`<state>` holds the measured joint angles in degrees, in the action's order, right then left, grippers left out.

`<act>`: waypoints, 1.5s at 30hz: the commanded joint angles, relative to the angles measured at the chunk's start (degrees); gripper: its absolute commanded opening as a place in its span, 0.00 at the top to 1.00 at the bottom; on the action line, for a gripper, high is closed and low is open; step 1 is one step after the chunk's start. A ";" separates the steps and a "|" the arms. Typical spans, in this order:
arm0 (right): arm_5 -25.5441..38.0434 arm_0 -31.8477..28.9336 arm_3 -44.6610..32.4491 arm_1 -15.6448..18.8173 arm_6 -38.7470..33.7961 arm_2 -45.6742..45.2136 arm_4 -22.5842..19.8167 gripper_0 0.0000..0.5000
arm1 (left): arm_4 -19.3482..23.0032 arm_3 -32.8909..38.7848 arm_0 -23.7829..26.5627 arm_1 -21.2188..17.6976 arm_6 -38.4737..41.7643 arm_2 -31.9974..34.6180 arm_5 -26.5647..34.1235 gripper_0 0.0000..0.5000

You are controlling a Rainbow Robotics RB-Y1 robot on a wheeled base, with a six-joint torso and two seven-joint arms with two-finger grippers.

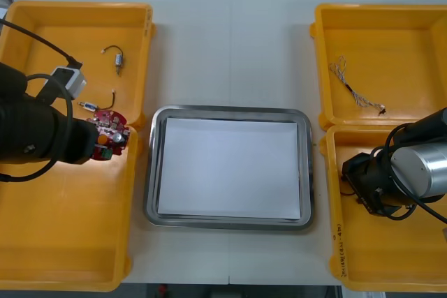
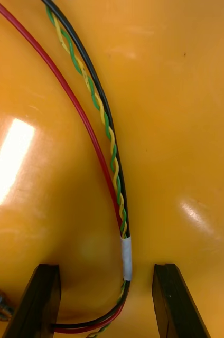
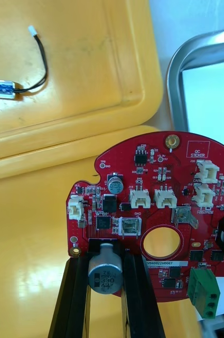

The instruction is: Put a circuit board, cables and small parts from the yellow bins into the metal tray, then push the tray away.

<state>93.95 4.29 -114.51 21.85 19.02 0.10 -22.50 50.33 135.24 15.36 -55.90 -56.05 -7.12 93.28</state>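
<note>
A round red circuit board (image 3: 159, 211) is held by my left gripper (image 3: 106, 301), whose fingers are shut on a grey capacitor at its edge. In the front view the circuit board (image 1: 107, 135) hangs over the divide between the two left yellow bins, just left of the metal tray (image 1: 228, 112), which is white inside. My right gripper (image 2: 106, 303) is low in the near right yellow bin (image 1: 391, 270), open. A cable bundle (image 2: 112, 169) of red, black and twisted green-yellow wires runs between its fingers.
The far left bin (image 1: 42, 33) holds a short black cable with a metal part (image 1: 115, 57) and another with a blue part (image 3: 6, 88). A thin twisted cable (image 1: 356, 87) lies in the far right bin (image 1: 391, 33). Bare table lies beyond the tray.
</note>
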 commanded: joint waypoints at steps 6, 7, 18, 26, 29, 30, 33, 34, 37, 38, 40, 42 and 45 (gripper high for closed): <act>-2.28 -2.88 -0.54 -0.49 -1.36 2.62 2.20 0.00 | -4.98 1.96 12.42 3.25 12.28 -13.18 1.12 0.99; -2.28 -2.88 -0.54 -0.49 -1.45 3.06 2.64 0.48 | -5.51 1.96 13.21 3.69 13.42 -14.50 1.12 1.00; -1.93 -2.88 -0.72 -0.49 -1.71 2.97 3.08 1.00 | -14.56 1.43 16.72 6.94 21.24 -27.68 1.12 0.99; 3.08 -2.88 -5.64 0.65 -0.92 0.16 2.02 1.00 | -21.94 -2.61 17.08 10.63 23.18 -36.03 -1.26 0.99; 6.60 -2.88 -9.24 2.06 -0.66 -0.89 1.67 1.00 | -23.79 -4.46 17.08 11.60 23.79 -38.14 -2.75 0.99; 8.09 -2.88 -10.65 2.50 -0.66 -1.60 1.32 1.00 | -24.05 -5.16 17.08 12.04 24.06 -38.85 -3.28 0.99; 11.78 -2.88 -13.37 3.47 -0.39 -3.79 -0.79 1.00 | -24.58 -6.74 17.08 13.09 24.49 -40.25 -3.98 0.99; 13.19 -2.88 -14.34 4.08 -0.30 -4.67 -2.19 1.00 | -25.02 -7.01 17.08 13.36 24.76 -40.95 -4.07 0.99; 16.05 -2.88 -16.62 5.66 -0.13 -7.48 -5.80 1.00 | -25.81 -7.45 17.08 14.06 25.37 -42.80 -4.16 0.99; 16.05 -2.88 -17.77 6.28 -0.13 -8.72 -7.29 1.00 | -26.25 -7.45 17.08 14.24 25.55 -43.59 -4.16 0.99; 16.05 -2.79 -19.52 7.16 -0.04 -10.91 -9.84 1.00 | -27.13 -7.62 17.08 14.32 25.81 -44.73 -4.25 0.99; 16.05 -2.88 -21.11 8.04 0.05 -13.11 -12.48 1.00 | -27.48 -7.97 17.08 14.50 26.16 -45.70 -4.51 0.99; 16.05 -2.79 -24.01 10.50 0.14 -16.89 -17.05 1.00 | -27.74 -8.94 16.99 14.50 26.60 -47.02 -4.95 0.99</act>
<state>109.55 2.47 -134.36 28.43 19.05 -12.08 -36.49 23.43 126.76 30.43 -42.59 -31.00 -52.40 89.20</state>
